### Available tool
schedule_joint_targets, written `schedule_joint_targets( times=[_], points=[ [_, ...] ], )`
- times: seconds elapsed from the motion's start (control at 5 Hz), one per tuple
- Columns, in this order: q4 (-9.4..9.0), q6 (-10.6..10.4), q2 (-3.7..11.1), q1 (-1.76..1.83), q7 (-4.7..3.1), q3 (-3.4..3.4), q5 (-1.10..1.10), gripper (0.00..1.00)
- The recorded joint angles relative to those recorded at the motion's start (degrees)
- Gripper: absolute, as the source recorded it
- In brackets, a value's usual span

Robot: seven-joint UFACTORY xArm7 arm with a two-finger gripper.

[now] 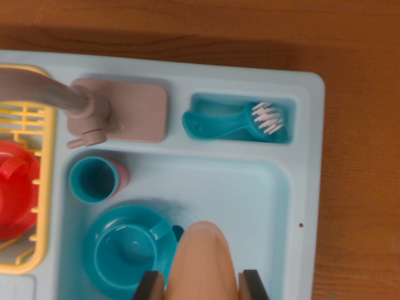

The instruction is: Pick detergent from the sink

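A peach-coloured detergent bottle (pixel 200 259) fills the bottom centre of the wrist view, over the light blue toy sink (pixel 284 206). My gripper (pixel 201 285) is shut on it. One dark finger (pixel 150 286) presses its left side and the other finger (pixel 253 285) presses its right side. The bottle's lower part is cut off by the frame edge. Whether it touches the basin floor cannot be seen.
A teal mug (pixel 125 247) sits in the basin, left of the bottle, with a teal and pink cup (pixel 95 179) behind it. A teal brush (pixel 234 122) lies in the rear compartment. Faucet (pixel 94 112), yellow rack (pixel 28 122) and red dish (pixel 15 190) stand left. Wooden tabletop (pixel 362 156) surrounds.
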Motion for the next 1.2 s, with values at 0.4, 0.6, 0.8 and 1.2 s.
schedule_joint_targets(
  times=[0.4,0.6,0.8,1.2],
  points=[
    [1.74,2.24,-0.51,0.02,0.17,-0.01,-0.17,1.0],
    [1.74,2.24,-0.51,0.02,0.17,-0.01,-0.17,1.0],
    [3.26,4.19,-0.96,0.03,0.33,-0.02,-0.31,1.0],
    [4.68,6.03,-1.38,0.04,0.47,-0.03,-0.44,1.0]
  ],
)
